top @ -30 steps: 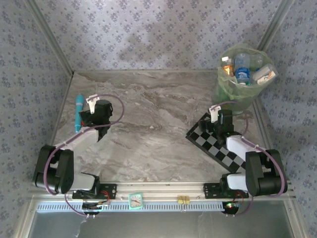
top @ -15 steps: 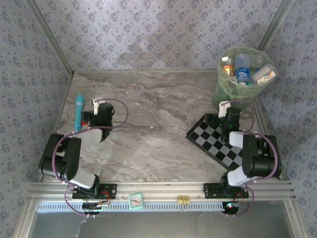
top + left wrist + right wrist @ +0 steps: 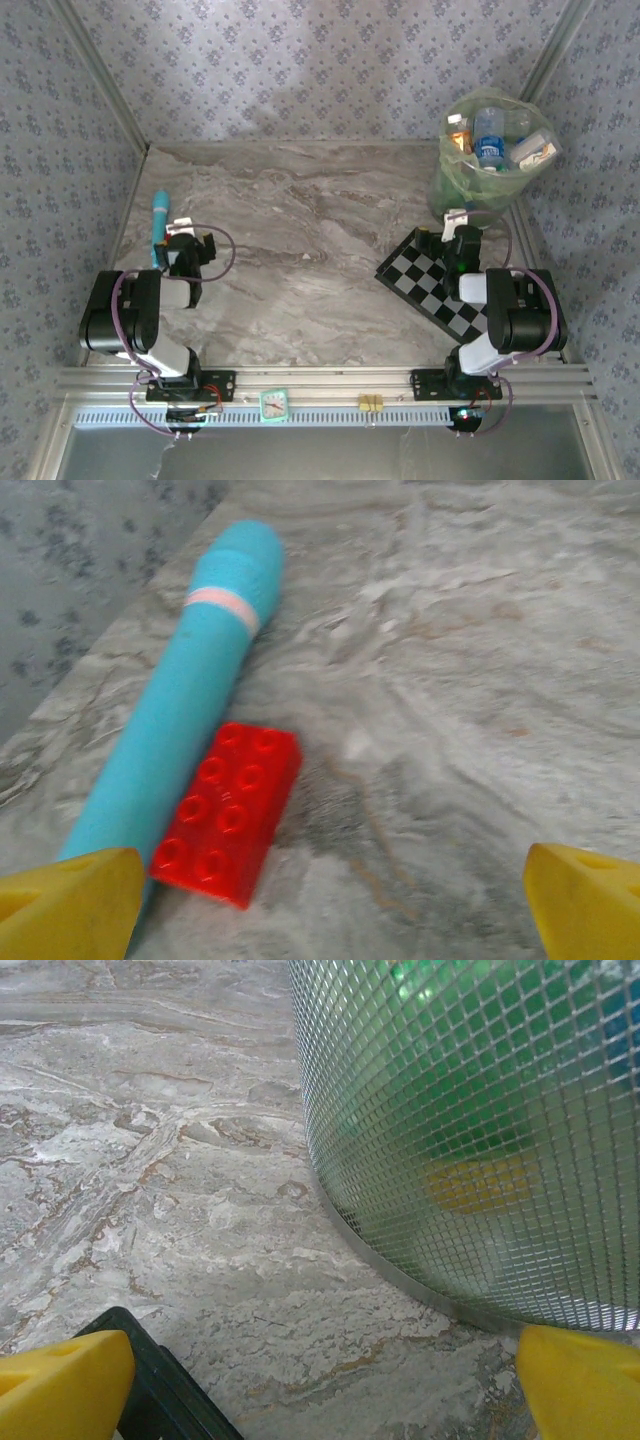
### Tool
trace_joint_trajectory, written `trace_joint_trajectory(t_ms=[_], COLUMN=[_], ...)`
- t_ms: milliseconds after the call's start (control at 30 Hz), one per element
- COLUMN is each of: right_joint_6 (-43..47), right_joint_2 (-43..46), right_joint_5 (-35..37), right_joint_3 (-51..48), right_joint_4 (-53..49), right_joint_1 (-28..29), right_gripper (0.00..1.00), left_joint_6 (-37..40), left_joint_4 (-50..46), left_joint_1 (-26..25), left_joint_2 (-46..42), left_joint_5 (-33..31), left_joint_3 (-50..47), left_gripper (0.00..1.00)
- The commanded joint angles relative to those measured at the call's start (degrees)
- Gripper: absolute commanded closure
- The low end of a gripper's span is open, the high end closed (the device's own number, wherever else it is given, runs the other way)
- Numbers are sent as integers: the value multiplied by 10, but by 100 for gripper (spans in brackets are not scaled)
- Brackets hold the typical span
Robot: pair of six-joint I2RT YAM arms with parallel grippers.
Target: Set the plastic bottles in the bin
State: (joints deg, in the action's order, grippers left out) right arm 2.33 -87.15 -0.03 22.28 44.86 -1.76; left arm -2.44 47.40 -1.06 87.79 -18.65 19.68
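Note:
The bin, pale green with a bag lining, stands at the table's back right corner. Plastic bottles with labels and white caps fill it to the rim. My right gripper hovers open just in front of the bin's foot. In the right wrist view the bin's mesh wall rises close ahead, green and yellow shapes showing through it, and my right gripper has bare table and the checkerboard's black edge between its yellow fingertips. My left gripper is at the left, open over the marble, holding nothing.
A long turquoise tube lies along the left table edge, with a red toy brick touching its right side. A black-and-white checkerboard lies under the right arm, its corner near the right gripper. Patterned walls enclose the table.
The left gripper has drawn back a little toward its base. The left gripper slid nearer along the tube. The right gripper moved back toward the bin's foot. Both stayed open.

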Motion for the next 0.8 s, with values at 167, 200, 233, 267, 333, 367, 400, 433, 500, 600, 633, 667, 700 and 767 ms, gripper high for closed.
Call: trace_joint_trajectory(t_ms=[167, 200, 233, 267, 333, 367, 400, 433, 500, 600, 633, 667, 700, 767], right_joint_6=[-7, -7, -7, -7, -7, -7, -7, -7, -7, -7, -7, -7, -7, -6], right_joint_2=[-2, -2, -2, -2, -2, -2, -2, -2, -2, -2, -2, -2, -2, -1], right_joint_5=[20, 20, 20, 20, 20, 20, 20, 20, 20, 20, 20, 20, 20, 23], right_joint_3=[1, 0, 1, 1, 0, 1, 0, 1, 2, 3, 2, 2, 2, 0], right_joint_4=[19, 19, 19, 19, 19, 19, 19, 19, 19, 17, 16, 16, 18, 21], right_joint_1=[1, 1, 1, 1, 1, 1, 1, 1, 1, 1, 1, 1, 1, 2], right_gripper=[0, 0, 0, 0, 0, 0, 0, 0, 0, 0, 0, 0, 0, 0], left_joint_6=[-9, -10, -9, -8, -7, -7, -7, -7, -7, -6, -6, -7, -7, -7], left_joint_4=[31, 22, 28, 26, 26, 23, 24, 24, 24, 23, 23, 23, 23, 22], left_joint_1=[-6, -6, -6, -8, -8, -9, -9, -10, -10, -10, -10, -10, -10, -10], left_joint_2=[2, -1, 1, 1, 1, 2, 1, 1, 1, 1, 1, 1, 1, 1], left_joint_5=[29, 29, 28, 27, 26, 26, 24, 24, 24, 23, 24, 23, 23, 23], left_joint_3=[21, 23, 22, 22, 23, 25, 24, 24, 24, 25, 25, 25, 25, 26], left_gripper=[3, 3, 3, 3, 3, 3, 3, 3, 3, 3, 2, 2, 2, 2])
